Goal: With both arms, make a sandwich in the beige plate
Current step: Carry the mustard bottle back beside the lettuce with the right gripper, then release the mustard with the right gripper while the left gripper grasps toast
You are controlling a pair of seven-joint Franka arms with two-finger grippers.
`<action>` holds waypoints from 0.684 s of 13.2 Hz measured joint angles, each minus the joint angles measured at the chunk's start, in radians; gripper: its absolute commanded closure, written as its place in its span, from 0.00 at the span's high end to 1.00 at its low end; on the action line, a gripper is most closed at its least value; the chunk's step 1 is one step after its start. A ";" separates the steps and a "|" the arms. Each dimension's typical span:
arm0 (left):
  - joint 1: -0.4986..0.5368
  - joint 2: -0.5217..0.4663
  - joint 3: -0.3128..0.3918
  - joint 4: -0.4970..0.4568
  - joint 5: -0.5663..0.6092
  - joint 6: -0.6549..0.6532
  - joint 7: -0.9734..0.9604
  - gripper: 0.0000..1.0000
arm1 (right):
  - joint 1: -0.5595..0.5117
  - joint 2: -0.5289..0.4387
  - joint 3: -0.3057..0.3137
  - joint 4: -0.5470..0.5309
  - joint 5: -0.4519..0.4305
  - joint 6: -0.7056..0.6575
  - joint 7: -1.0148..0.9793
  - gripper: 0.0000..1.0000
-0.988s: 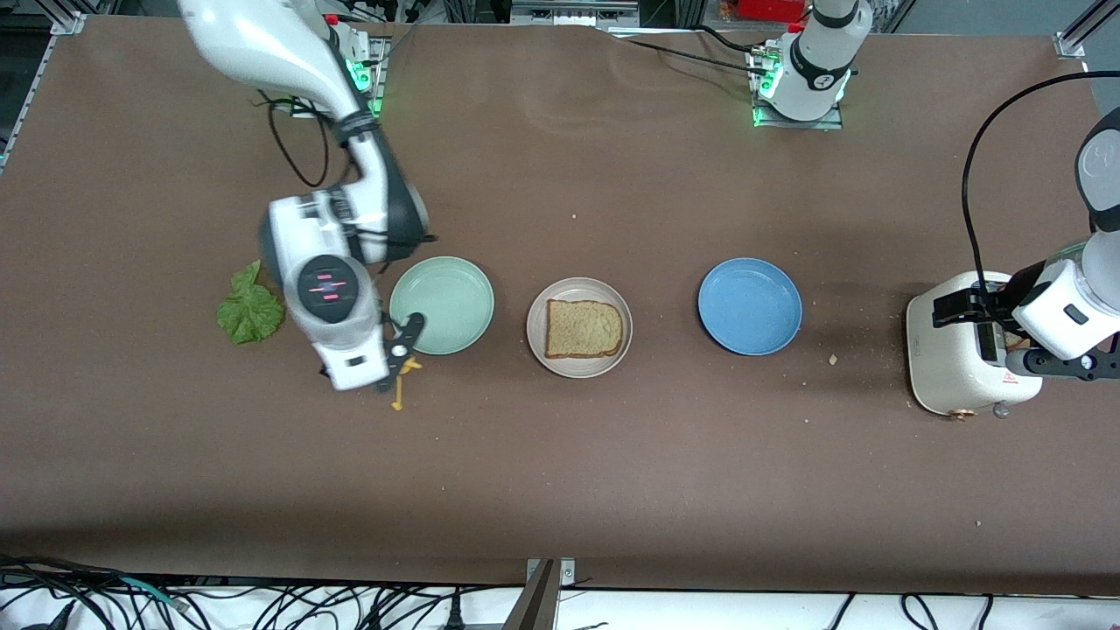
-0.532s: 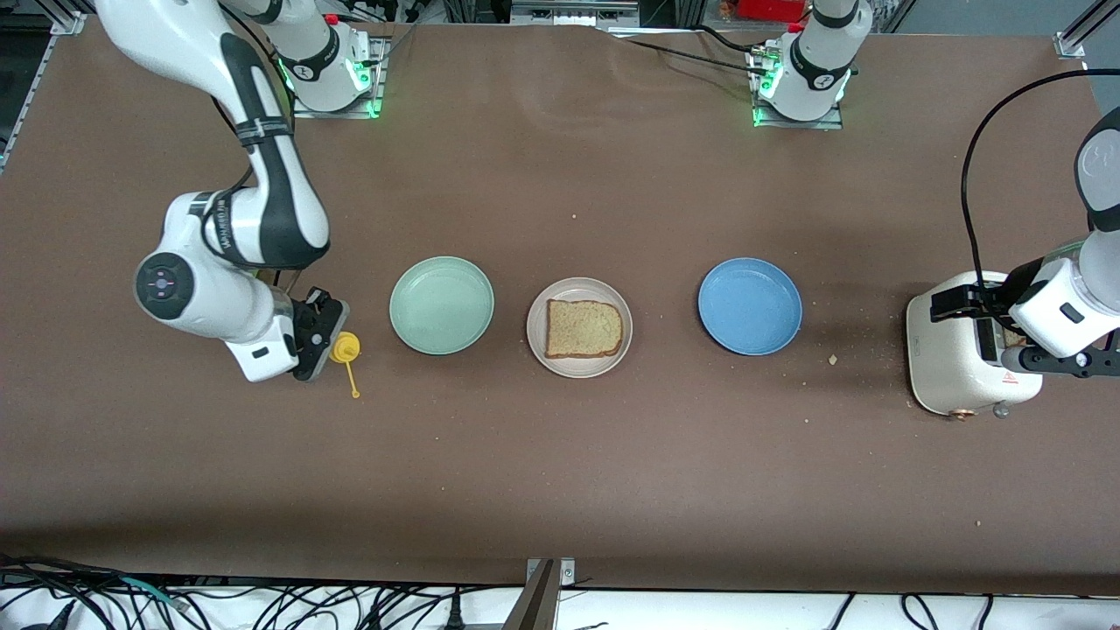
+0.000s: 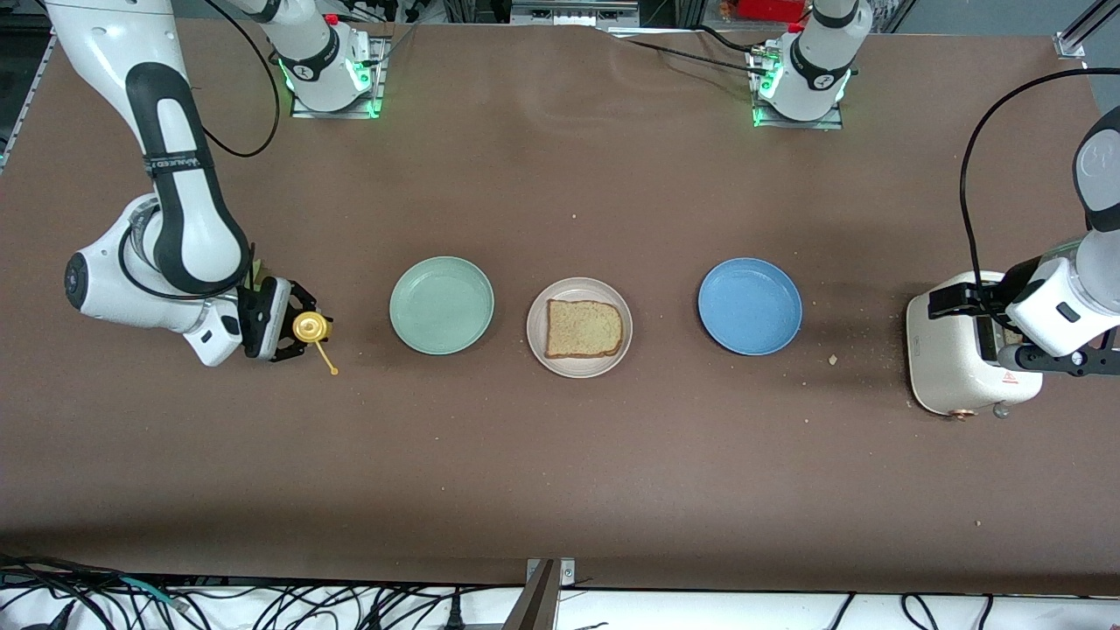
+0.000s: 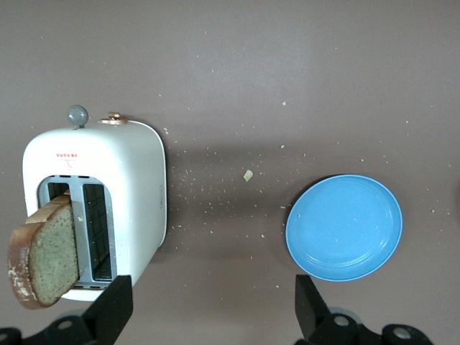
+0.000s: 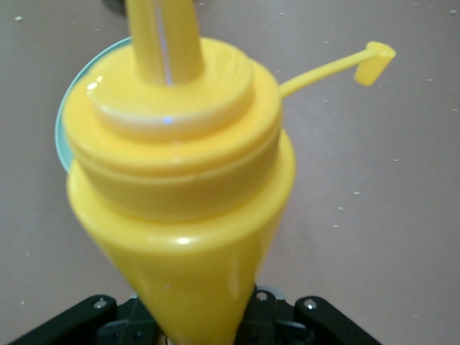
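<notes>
Right gripper [image 3: 293, 328], clamped on a yellow sauce bottle [image 3: 309, 327], has been swung away from the mint green plate [image 3: 442, 305] toward the bench's right-arm end; left gripper [image 4: 208, 316] hangs wide over the toaster [image 4: 93, 208], so the beige plate [image 3: 579, 327] holds only one bread slice [image 3: 584, 328].

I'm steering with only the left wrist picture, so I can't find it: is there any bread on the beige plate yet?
Observer: Yes, one bread slice lies on the beige plate, with nothing on top of it.
Operator: What's next to that plate?
Observer: A mint green plate sits beside it, toward the right arm's end of the table.
Operator: What is the other arm doing?
Observer: The right end effector is shut on a yellow squeeze bottle, over the table beside the mint green plate.
</notes>
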 measured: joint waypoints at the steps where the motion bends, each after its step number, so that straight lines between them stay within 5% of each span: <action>1: 0.000 0.000 0.000 0.000 0.000 0.000 0.000 0.99 | 0.000 -0.001 -0.014 -0.033 0.053 -0.007 -0.061 0.00; 5: 0.000 0.000 -0.001 -0.001 0.000 0.000 0.000 0.99 | -0.025 0.001 -0.050 -0.150 0.267 -0.052 -0.287 0.00; 9: 0.000 0.000 -0.001 -0.001 0.000 -0.001 0.000 0.99 | -0.072 0.028 -0.051 -0.187 0.356 -0.109 -0.428 0.00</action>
